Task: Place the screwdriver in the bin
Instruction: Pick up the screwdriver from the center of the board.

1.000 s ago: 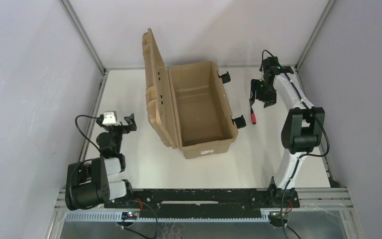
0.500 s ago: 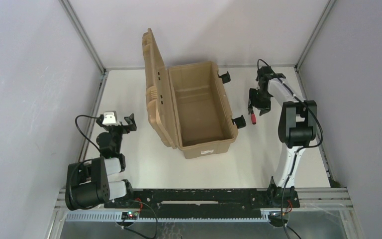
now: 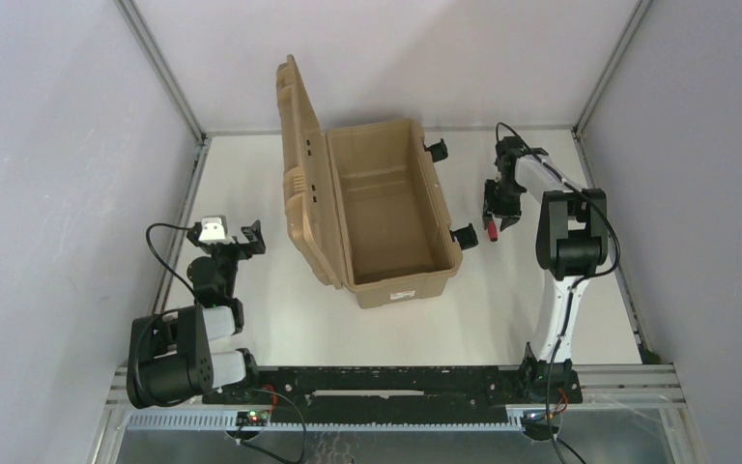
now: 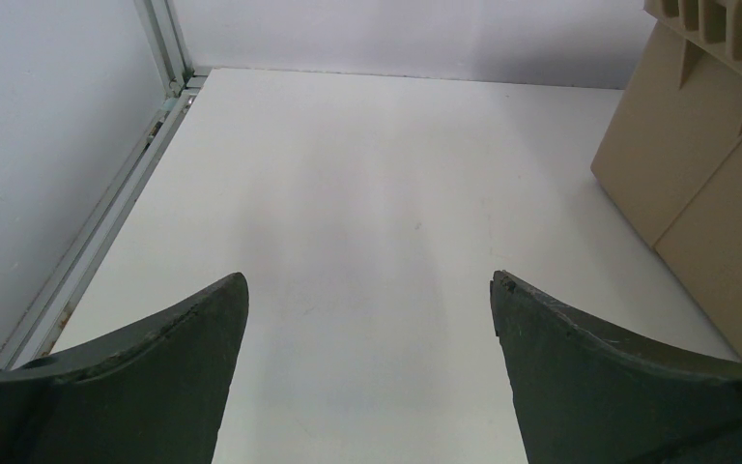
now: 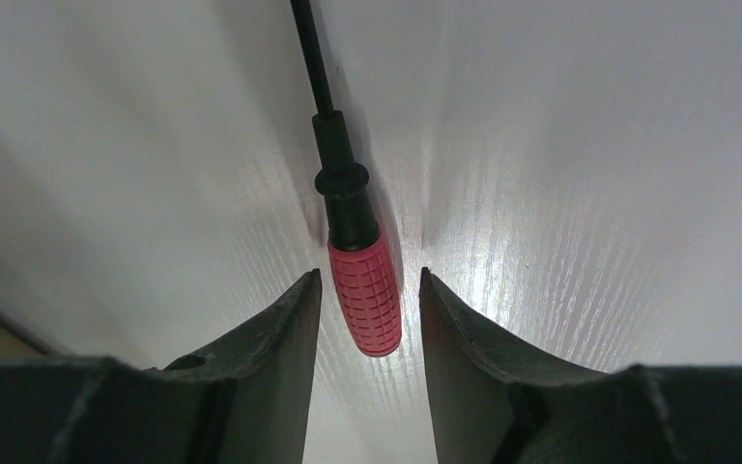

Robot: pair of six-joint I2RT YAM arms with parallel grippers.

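Observation:
The screwdriver (image 5: 362,300), with a red gridded handle and thin black shaft, lies flat on the white table to the right of the bin (image 3: 401,288). My right gripper (image 5: 368,275) is down over it, its fingers on either side of the red handle with a narrow gap on each side, so it is open. From above, the right gripper (image 3: 499,215) covers most of the screwdriver (image 3: 492,231), and only the red end shows. The tan bin stands open and empty. My left gripper (image 4: 369,277) is open with nothing between its fingers, resting far left (image 3: 249,238).
The bin's lid (image 3: 299,174) stands upright along its left side, and its tan wall (image 4: 696,164) shows in the left wrist view. Two black latches (image 3: 464,235) stick out of the bin's right side, close to the screwdriver. Metal rails edge the table.
The right arm has come down and slightly nearer over the screwdriver, and its fingers have narrowed around the red handle. The left arm has not moved.

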